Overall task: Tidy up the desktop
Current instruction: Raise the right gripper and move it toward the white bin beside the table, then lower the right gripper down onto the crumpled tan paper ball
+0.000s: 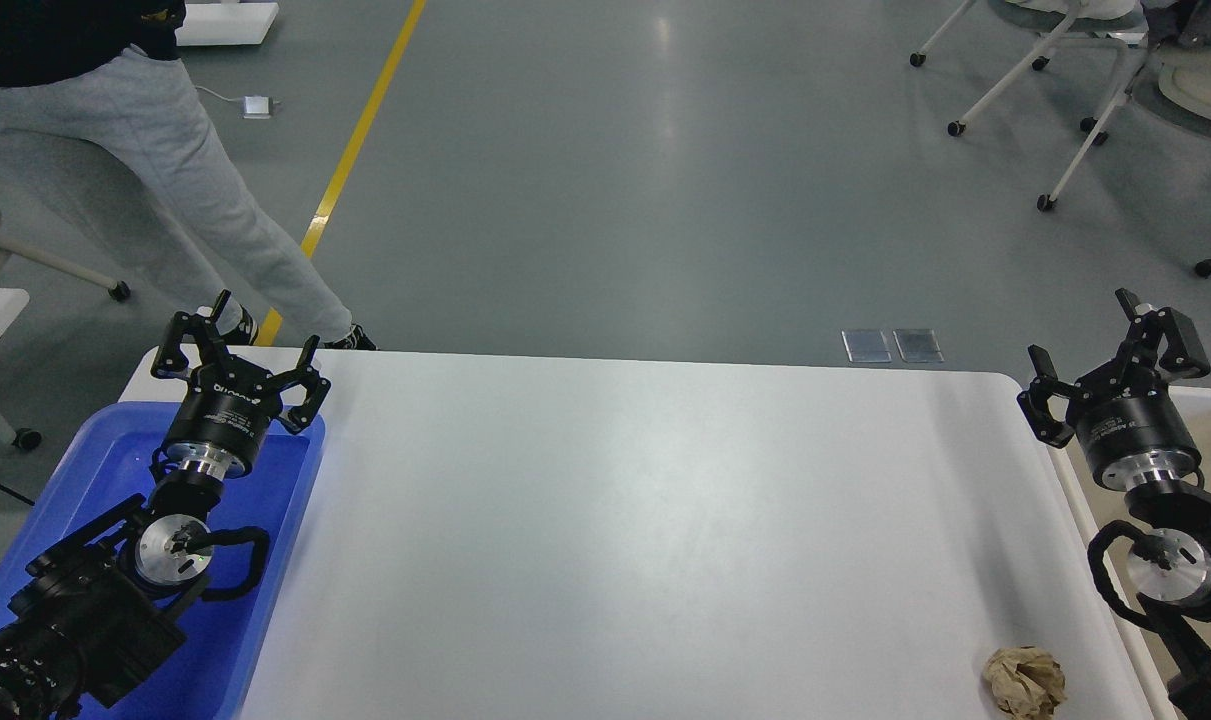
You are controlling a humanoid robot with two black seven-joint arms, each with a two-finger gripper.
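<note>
- The desktop (645, 520) fills the middle of the view; nearly all of it is bare.
- One item is left: a crumpled paper ball (1024, 681) near the table's near right corner.
- A blue tray (275, 560) sits at the left edge, a beige bin (1210, 410) at the right edge.
- Left gripper (242, 362) hangs over the tray's far end, fingers spread, empty.
- Right gripper (1115, 365) hangs at the far right corner, fingers spread, empty.
- Judgement: the task is almost complete; the ball likely goes to the bin.
</note>
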